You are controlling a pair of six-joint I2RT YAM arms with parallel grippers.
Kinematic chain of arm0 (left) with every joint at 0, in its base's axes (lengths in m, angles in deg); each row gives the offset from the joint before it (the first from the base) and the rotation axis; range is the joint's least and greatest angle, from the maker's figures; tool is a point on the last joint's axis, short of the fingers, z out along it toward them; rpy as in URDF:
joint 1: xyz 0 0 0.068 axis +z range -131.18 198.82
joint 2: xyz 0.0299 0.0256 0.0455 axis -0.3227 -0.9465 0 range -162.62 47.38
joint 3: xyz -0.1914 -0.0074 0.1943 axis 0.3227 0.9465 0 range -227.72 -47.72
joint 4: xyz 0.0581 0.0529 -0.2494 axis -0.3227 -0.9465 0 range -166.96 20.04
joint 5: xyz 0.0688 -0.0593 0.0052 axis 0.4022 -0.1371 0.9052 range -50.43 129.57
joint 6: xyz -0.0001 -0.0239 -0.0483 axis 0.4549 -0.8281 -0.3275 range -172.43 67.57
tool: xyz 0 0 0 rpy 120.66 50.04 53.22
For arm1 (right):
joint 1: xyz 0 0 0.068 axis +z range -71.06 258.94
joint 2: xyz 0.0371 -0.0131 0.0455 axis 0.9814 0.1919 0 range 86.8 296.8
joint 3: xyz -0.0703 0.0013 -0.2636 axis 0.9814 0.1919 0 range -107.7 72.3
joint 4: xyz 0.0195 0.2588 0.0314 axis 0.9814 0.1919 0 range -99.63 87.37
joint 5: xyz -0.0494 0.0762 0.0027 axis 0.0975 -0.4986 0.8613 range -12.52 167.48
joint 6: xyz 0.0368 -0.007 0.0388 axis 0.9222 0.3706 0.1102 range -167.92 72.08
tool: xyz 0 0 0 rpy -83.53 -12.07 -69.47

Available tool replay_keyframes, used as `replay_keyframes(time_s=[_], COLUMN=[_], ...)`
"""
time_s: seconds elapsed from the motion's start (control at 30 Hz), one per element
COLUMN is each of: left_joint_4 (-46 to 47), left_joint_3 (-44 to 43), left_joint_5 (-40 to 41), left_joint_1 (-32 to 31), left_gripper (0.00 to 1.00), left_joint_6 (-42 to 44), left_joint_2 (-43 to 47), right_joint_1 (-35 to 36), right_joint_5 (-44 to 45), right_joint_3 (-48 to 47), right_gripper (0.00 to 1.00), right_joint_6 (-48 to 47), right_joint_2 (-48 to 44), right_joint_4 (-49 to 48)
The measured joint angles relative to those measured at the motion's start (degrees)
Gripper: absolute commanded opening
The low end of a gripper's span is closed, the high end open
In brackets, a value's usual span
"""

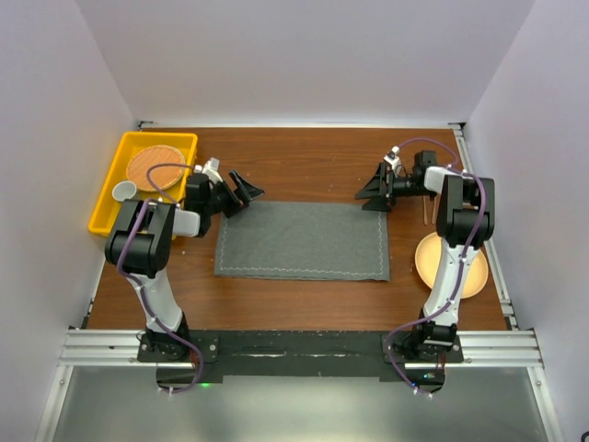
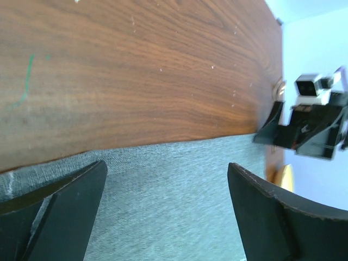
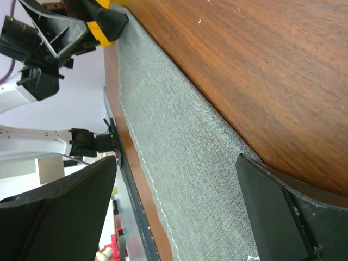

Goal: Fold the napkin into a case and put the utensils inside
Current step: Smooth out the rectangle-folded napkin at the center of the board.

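One napkin [image 1: 302, 241] lies flat. Two grippers hover at its far edge, the left gripper [image 1: 245, 192] and the right gripper [image 1: 372, 196], both with jaws apart.

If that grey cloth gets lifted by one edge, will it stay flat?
Probably not: the napkin looks like thin woven fabric, hugging the table, so it should droop. Likely light too. Its textured weave probably resists slipping.

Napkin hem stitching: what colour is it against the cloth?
Whitish thread along the edge of the dark grey napkin; it shows best in the right wrist view.
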Motion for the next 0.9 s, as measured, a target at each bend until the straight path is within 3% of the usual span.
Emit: replay_keyframes(time_s=[0.17,0.43,0.9], left_joint_4=[-4.2,-4.1,0.2], left_joint_3=[-3.7,-4.5,-3.1], left_joint_5=[-1.2,-2.3,3.0], left_joint_1=[0.3,-0.6,1.8], left_gripper=[1.0,1.0,1.0], left_joint_6=[5.7,5.1,2.3], left_joint_2=[0.1,2.8,-2.2], right_joint_1=[1.8,9.1,8.3], right_joint_5=[1.9,5.3,10.2], right_joint_3=[-0.6,0.2,-2.6], right_gripper=[0.96,0.95,0.92], right_joint_6=[-1.9,-1.0,-7.9], right_joint_2=[-1.9,-10.6,-2.6], right_joint_4=[2.2,1.1,6.9])
